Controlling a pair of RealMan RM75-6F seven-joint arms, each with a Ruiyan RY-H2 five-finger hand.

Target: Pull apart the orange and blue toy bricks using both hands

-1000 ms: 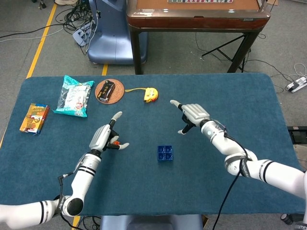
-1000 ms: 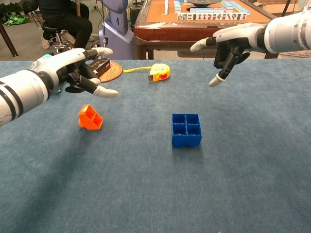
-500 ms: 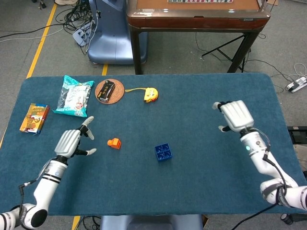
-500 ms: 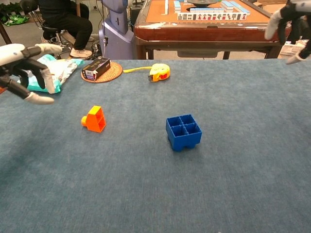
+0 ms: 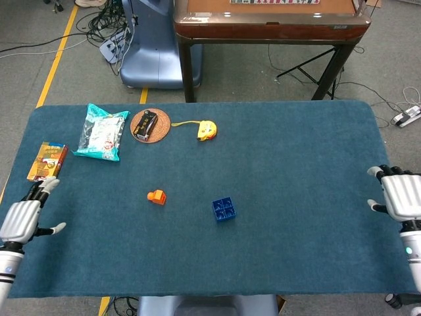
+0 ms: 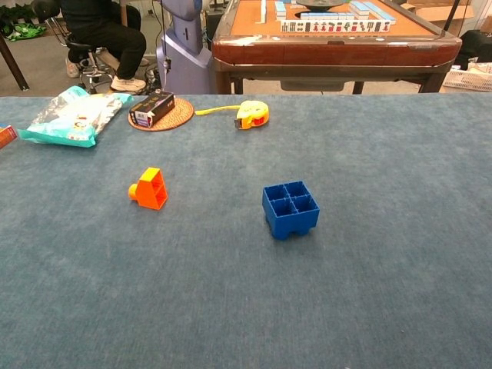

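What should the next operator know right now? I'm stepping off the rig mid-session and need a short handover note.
Left hand: holds nothing, fingers apart, at the left table edge, seen only in the head view.
Right hand: holds nothing, at the right table edge, seen only in the head view.
Orange brick: lies on its side on the blue table cloth, left of centre.
Blue brick: rests near the centre with its hollow cells up, clearly apart from the orange one.
Done: the bricks are separated and both are set down.
Left: nothing visible for the task; neither hand touches a brick.
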